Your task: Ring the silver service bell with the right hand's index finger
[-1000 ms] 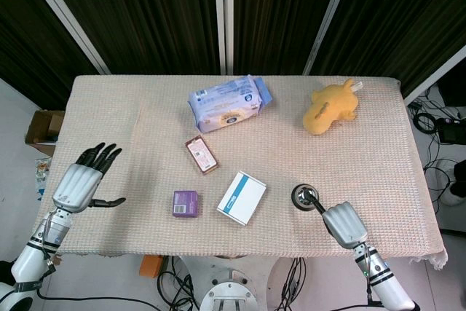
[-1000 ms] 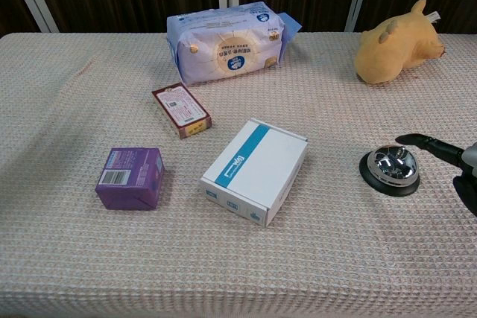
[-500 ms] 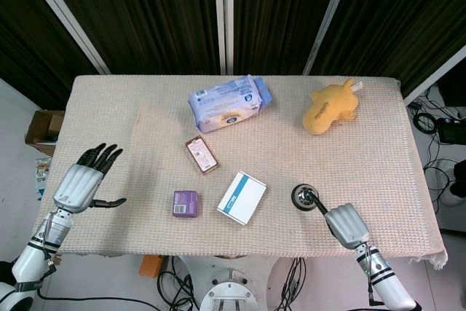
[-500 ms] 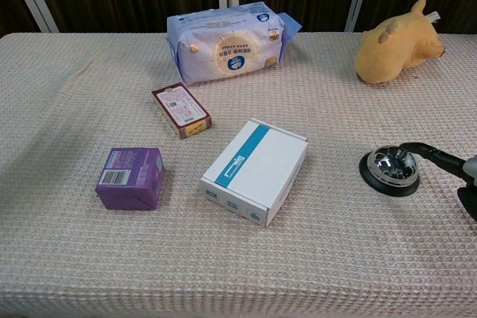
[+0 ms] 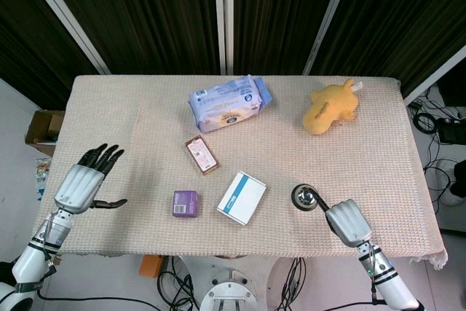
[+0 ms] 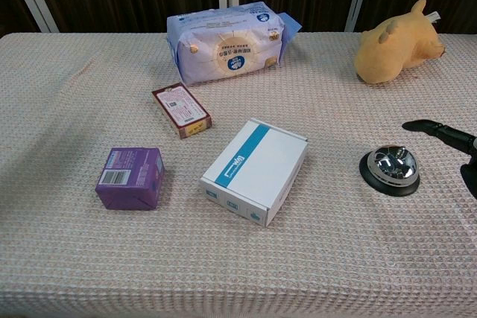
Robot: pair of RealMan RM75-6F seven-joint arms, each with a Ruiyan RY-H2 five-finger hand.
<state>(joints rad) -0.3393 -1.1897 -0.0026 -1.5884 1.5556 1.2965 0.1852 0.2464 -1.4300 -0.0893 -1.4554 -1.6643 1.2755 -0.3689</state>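
The silver service bell (image 5: pixel 304 196) (image 6: pixel 390 169) stands on its black base near the table's front right. My right hand (image 5: pixel 348 222) lies just in front and to the right of it, its other fingers curled in and holding nothing. Its black index finger (image 6: pixel 440 131) points out toward the bell, with the tip hanging a little above and to the right of the dome, not touching it. In the chest view only that finger and a bit of the hand show at the right edge. My left hand (image 5: pixel 84 186) rests far off at the front left, fingers spread, empty.
A white and blue box (image 5: pixel 242 197) (image 6: pixel 256 171) lies left of the bell, then a purple box (image 5: pixel 185 203). Further back are a brown packet (image 5: pixel 201 154), a pack of wipes (image 5: pixel 228 102) and a yellow plush toy (image 5: pixel 331 107). The table's front edge (image 5: pixel 291 254) is close to the right hand.
Half a second ago the right index fingertip was down on the bell's top. It has since lifted and drawn back slightly to the right. The left hand has stayed put.
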